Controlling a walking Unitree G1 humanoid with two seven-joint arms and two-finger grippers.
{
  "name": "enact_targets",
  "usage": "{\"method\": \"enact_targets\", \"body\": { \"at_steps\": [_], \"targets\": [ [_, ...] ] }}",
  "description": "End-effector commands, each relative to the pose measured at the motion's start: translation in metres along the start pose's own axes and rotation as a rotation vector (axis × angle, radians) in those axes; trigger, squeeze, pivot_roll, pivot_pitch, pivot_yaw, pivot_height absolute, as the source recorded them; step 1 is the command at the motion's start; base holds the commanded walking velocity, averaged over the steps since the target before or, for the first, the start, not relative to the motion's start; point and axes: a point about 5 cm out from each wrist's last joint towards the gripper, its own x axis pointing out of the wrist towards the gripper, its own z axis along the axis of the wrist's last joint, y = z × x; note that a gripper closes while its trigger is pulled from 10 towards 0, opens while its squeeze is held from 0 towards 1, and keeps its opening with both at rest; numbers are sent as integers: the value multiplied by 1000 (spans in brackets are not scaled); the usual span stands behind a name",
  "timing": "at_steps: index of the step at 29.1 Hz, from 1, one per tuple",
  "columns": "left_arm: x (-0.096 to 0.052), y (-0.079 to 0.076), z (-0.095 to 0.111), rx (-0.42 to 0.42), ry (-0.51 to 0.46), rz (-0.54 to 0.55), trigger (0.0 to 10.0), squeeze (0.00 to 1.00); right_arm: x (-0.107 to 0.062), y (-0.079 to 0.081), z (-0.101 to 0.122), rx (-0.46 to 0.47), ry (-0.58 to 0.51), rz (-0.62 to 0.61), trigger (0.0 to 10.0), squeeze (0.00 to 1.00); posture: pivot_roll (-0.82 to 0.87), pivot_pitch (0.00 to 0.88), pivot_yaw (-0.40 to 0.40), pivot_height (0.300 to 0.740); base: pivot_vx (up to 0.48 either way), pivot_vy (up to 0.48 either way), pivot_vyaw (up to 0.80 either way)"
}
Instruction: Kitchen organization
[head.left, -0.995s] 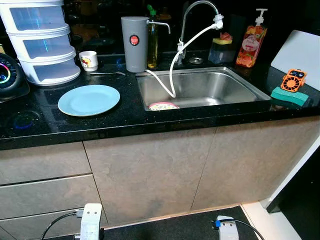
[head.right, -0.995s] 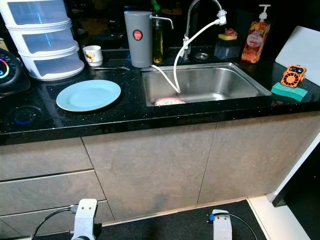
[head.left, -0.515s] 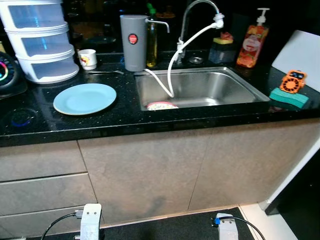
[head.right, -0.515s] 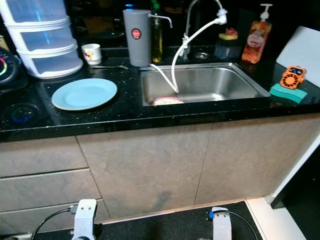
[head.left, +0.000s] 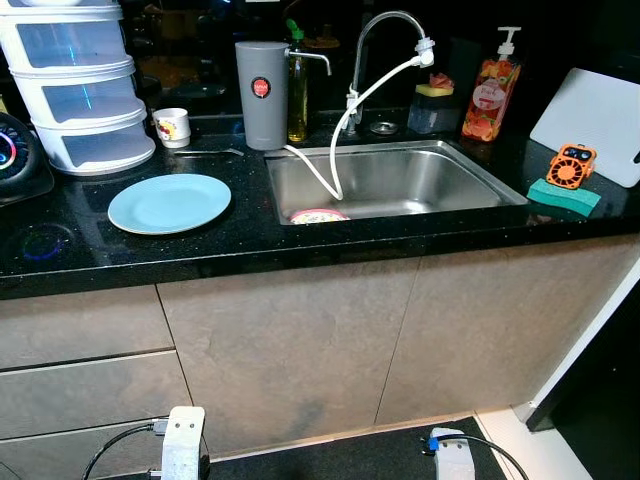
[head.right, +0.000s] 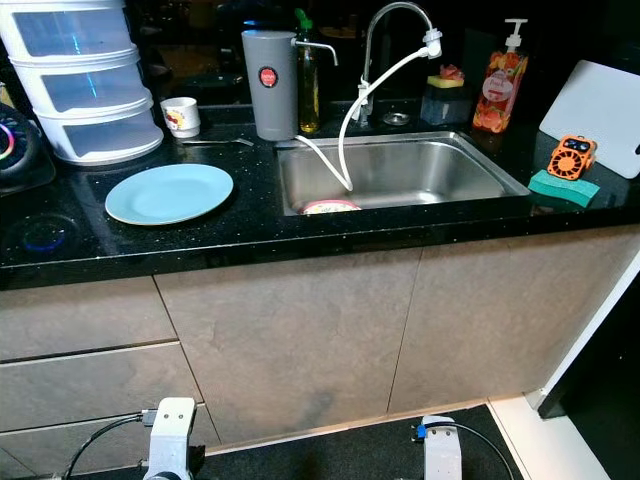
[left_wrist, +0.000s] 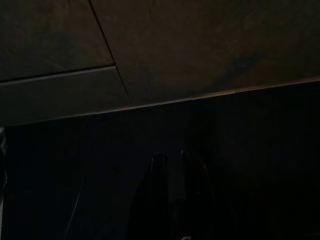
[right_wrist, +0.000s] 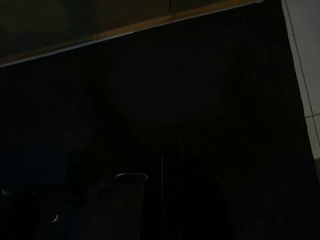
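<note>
From the left eye view, take the sink (head.left: 395, 182) as your anchor: a light blue plate (head.left: 169, 203) lies flat on the black counter (head.left: 240, 235) well to its left, likely set out to be put away. A small patterned dish (head.left: 318, 215) rests in the basin's front left corner, where the white hose (head.left: 345, 130) from the tap (head.left: 385, 50) hangs down — probably waiting for a rinse.

In the right eye view, a grey dispenser (head.right: 269, 85) stands just behind the sink's left rim, a mug (head.right: 181, 116) and stacked clear drawers (head.right: 88, 85) further left, and a teal sponge (head.right: 557, 187) to the right.

The left wrist view is dark; the left gripper (left_wrist: 170, 165) hangs by the cabinet, fingers close together, holding nothing.

In the right wrist view, you cannot tell the right gripper's (right_wrist: 167, 165) state — too dark.
</note>
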Motion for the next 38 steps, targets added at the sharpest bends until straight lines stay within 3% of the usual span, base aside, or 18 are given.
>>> {"method": "enact_targets", "body": {
  "at_steps": [1, 12, 17, 25, 38],
  "targets": [
    [0, 0, -2, -30, 6, 12, 10000, 0, 0, -1, 0, 0, 3, -4, 10000, 0, -42, 50, -16, 740, 0, 0, 0],
    [0, 0, -1, -71, 0, 22, 10000, 0, 0, -2, 1, -8, 2, -4, 10000, 0, -44, 55, -21, 740, 0, 0, 0],
    [0, 0, -2, -92, 3, 17, 10000, 0, 0, -2, 1, -10, 1, -2, 10000, 0, -43, 56, -22, 740, 0, 345, 0],
    [0, 0, -1, -84, -6, 17, 10000, 0, 0, -1, 1, -13, 1, -1, 10000, 0, -42, 58, -24, 740, 0, 424, 0],
    [0, 1, 1, -60, -21, 11, 10000, 0, 0, 1, 2, -10, 0, 4, 10000, 0, -38, 58, -22, 740, 0, 0, 0]
  ]
}}
